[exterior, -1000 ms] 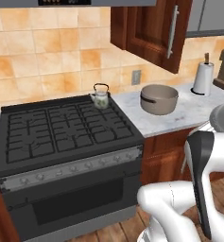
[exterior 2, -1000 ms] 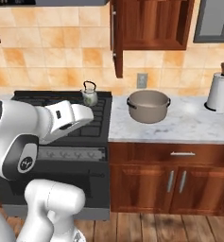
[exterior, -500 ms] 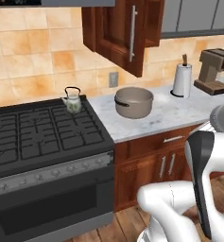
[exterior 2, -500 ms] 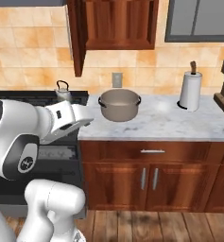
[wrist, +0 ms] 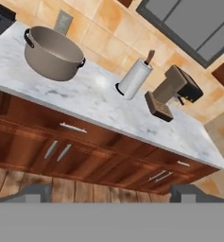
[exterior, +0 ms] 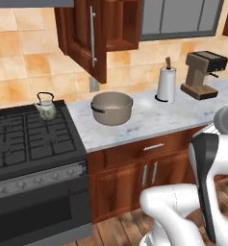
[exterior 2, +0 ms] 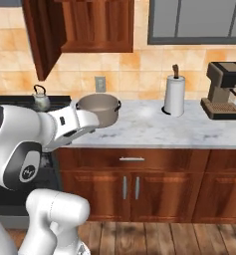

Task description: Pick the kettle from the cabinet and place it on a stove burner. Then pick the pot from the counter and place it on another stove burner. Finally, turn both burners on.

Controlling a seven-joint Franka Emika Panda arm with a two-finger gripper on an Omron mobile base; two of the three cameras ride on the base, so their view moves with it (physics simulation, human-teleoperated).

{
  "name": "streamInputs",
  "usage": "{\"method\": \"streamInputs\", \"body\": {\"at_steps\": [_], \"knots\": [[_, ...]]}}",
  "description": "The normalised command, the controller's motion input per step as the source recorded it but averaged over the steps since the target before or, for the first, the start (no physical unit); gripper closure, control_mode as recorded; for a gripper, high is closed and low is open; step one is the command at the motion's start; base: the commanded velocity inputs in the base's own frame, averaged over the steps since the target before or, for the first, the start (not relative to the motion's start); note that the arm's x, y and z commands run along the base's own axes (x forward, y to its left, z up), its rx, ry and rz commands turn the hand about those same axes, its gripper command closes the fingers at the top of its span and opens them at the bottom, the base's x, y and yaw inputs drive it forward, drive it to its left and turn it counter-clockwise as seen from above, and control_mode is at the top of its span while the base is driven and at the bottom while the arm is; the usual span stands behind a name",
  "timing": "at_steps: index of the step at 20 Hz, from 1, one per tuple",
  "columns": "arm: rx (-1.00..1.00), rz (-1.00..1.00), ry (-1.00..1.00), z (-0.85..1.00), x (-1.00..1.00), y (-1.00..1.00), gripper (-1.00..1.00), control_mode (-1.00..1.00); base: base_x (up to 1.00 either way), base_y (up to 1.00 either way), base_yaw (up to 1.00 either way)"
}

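Kettle on the stove, pot on the counter, end effector wide open and holding nothing.

In the hand view the end effector [wrist: 108,191] sits at the bottom of the frame, its fingertips [wrist: 35,192] spread far apart with only base-unit fronts and floor between them. Beyond, the pot [exterior: 112,108] stands upright at centre left of the left base view on the counter [exterior: 149,120], just beside the range [exterior: 29,139]; its pale inside looks empty. The kettle [exterior: 46,106] rests on a rear burner [exterior: 50,120] at the frame's left. Farther right stand a paper-towel roll [exterior: 166,84] and a coffee machine [exterior: 202,74]. At the top, the cabinet [exterior: 94,33] door hangs open; the inside shows bare wood.
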Motion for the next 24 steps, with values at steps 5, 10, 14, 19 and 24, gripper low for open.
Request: {"method": "streamInputs", "body": {"at_steps": [5,10,14,19,24], "knots": [[0.00,0.00,0.00,0.00,0.00,0.00,-1.00,1.00,0.33,-0.48,0.00],[0.00,0.00,0.00,0.00,0.00,0.00,-1.00,1.00,0.45,-0.42,0.01],[0.00,0.00,0.00,0.00,0.00,0.00,-1.00,1.00,0.56,-0.33,0.04],[0.00,0.00,0.00,0.00,0.00,0.00,-1.00,1.00,0.60,-0.27,0.06],[0.00,0.00,0.00,0.00,0.00,0.00,-1.00,1.00,0.57,-0.23,0.07]]}}
